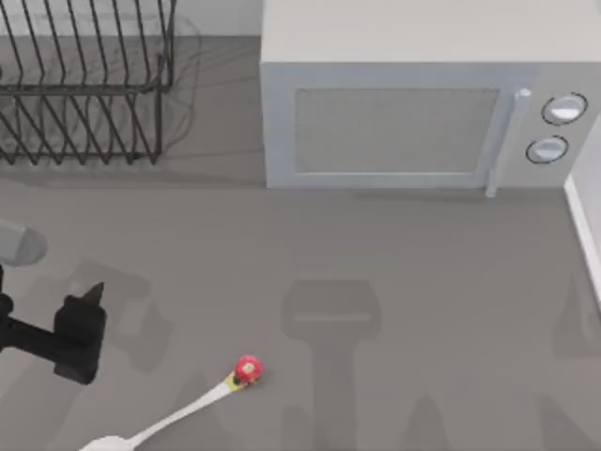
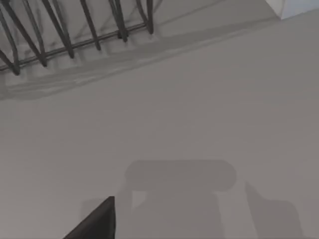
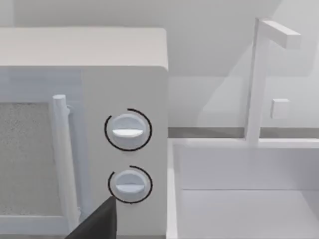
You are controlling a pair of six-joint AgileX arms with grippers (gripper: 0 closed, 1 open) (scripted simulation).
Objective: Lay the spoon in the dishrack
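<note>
The white spoon (image 1: 183,412) lies flat on the grey table near the front edge. Its red-and-yellow knob (image 1: 247,369) points toward the middle and its bowl sits at the bottom edge of the top view. My left gripper (image 1: 92,301) hovers at the table's left, just left of and behind the spoon, open and holding nothing; one of its dark fingers (image 2: 97,225) shows in the left wrist view. The black wire dishrack (image 1: 84,85) stands at the back left, with its lower bars (image 2: 75,35) ahead of the left wrist camera. A finger (image 3: 97,224) of my parked right gripper faces the microwave.
A grey boxy microwave (image 1: 413,103) fills the back centre and right, its two dials (image 3: 128,130) and door handle (image 3: 62,159) close in front of the right wrist camera. A white basin (image 3: 239,189) with a tall faucet (image 3: 256,74) borders the table's right side.
</note>
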